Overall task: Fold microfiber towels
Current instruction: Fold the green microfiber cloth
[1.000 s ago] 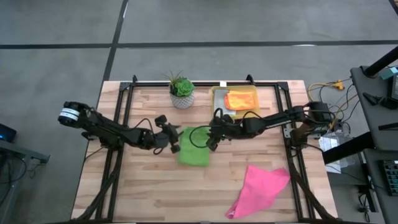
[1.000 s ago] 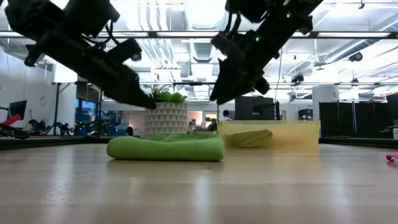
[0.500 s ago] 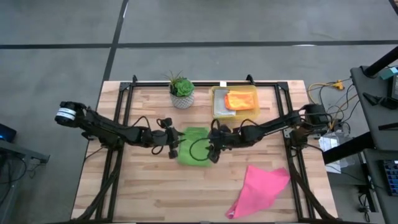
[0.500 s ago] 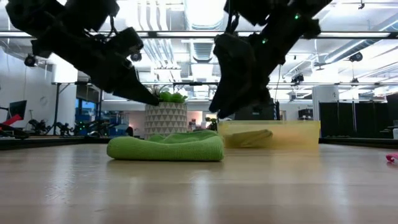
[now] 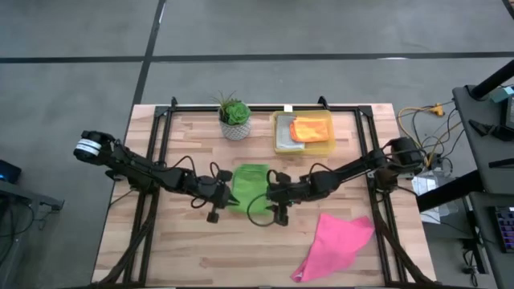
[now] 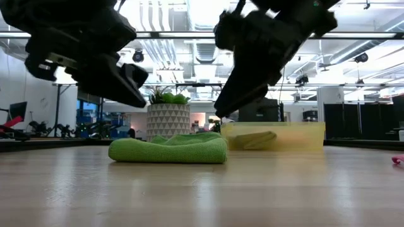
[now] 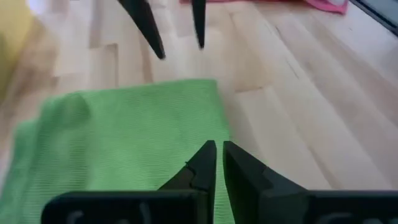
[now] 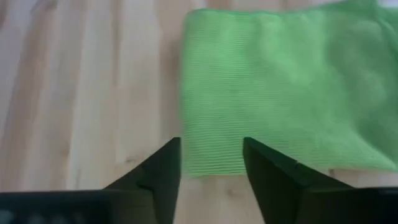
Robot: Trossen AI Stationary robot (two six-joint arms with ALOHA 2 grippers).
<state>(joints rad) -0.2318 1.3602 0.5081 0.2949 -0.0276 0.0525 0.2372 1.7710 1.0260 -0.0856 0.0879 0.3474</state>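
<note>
**Green towel folded at table centre, both grippers just off its near edge**

The table [image 5: 161, 241] carries the hot pink towel [image 5: 337, 243], lying loose toward 4 o'clock, well apart from both arms. The green towel [image 5: 250, 186] lies folded flat at the centre. The yellow bin [image 5: 279, 132] at 1 o'clock holds the orange towel [image 5: 310, 128]; a potted plant [image 5: 234, 116] stands at 11 o'clock.

The left gripper [image 5: 215, 210] sits at the green towel's 8 o'clock corner, its fingers [image 7: 200, 167] pressed almost together, holding nothing, tips above the cloth's edge. The right gripper [image 5: 279, 213] sits at the 5 o'clock corner, fingers [image 8: 166, 167] spread, empty, straddling the near hem.

No readable writing shows.
</note>
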